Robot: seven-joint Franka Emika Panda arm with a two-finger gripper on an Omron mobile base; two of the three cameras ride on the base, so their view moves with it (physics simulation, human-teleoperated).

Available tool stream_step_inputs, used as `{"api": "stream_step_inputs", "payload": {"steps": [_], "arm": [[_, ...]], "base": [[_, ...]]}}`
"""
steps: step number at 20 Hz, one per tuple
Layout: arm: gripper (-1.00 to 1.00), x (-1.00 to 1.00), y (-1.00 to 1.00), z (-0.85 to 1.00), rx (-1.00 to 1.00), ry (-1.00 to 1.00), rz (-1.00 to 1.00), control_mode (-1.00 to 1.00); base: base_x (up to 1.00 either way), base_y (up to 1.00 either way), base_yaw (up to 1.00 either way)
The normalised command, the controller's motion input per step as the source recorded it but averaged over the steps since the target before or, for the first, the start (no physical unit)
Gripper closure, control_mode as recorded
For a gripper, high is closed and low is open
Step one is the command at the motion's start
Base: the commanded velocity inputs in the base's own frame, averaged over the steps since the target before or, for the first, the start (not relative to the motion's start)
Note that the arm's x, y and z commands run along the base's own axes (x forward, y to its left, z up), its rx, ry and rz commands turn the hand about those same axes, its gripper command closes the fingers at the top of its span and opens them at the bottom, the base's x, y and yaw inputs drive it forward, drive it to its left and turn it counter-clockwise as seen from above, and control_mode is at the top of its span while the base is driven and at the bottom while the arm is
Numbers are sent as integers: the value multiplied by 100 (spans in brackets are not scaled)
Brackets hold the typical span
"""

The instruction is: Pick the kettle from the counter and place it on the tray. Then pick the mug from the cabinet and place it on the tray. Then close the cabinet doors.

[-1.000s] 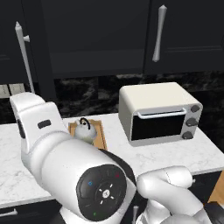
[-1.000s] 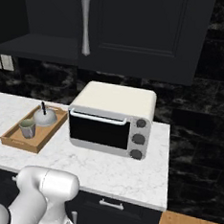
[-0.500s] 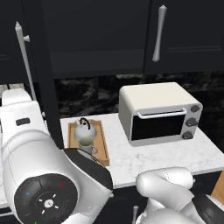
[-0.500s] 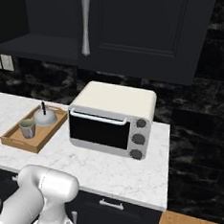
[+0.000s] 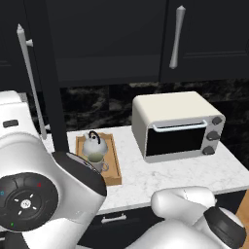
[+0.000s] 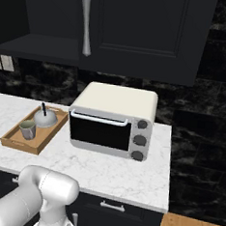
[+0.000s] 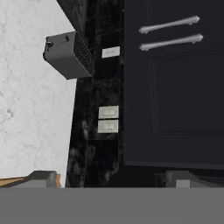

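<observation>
The silver kettle (image 5: 92, 144) (image 6: 45, 118) and the pale mug (image 5: 97, 161) (image 6: 27, 129) both stand in the wooden tray (image 5: 115, 168) (image 6: 15, 142) on the white counter (image 5: 160, 170) (image 6: 105, 167). Above the tray, the black cabinet (image 5: 107, 44) (image 6: 33, 45) shows its dark inside. Its left door (image 5: 48, 82) stands swung out, edge-on, with a silver bar handle. The right door (image 5: 209, 39) (image 6: 141, 30) looks shut. My gripper (image 7: 111, 178) is open with nothing between its fingertips (image 7: 43, 177), and it faces the wall past the tray's corner (image 7: 22, 180).
A cream toaster oven (image 5: 175, 126) (image 6: 112, 119) stands on the counter right of the tray. In the hand view a grey toaster (image 7: 68, 54) stands on the counter below two shut black doors (image 7: 175, 87), with wall outlets (image 7: 108, 119) between. My arm's white bulk (image 5: 44, 194) fills the near left.
My arm has swung left in the left base view, uncovering more of the tray. Kettle, mug and doors have not moved.
</observation>
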Motion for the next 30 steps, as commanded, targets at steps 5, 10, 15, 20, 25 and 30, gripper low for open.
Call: {"api": "stream_step_inputs", "payload": {"steps": [5, 10, 15, 20, 25, 30], "arm": [[-100, 27, 1, -10, 0, 0, -5, -100], [-100, 20, -1, -16, 0, 0, -15, -100], [-100, 23, -2, -11, 0, -2, -14, -100], [-100, 28, -13, -5, 0, 0, -15, -100], [-100, 20, -31, -2, 0, 0, -16, -100], [-100, 4, -49, 0, 0, 0, -15, -100]], "base": [[0, 0, 0], [0, 0, 0], [0, 0, 0], [0, 0, 0], [0, 0, 0], [0, 0, 0]]}}
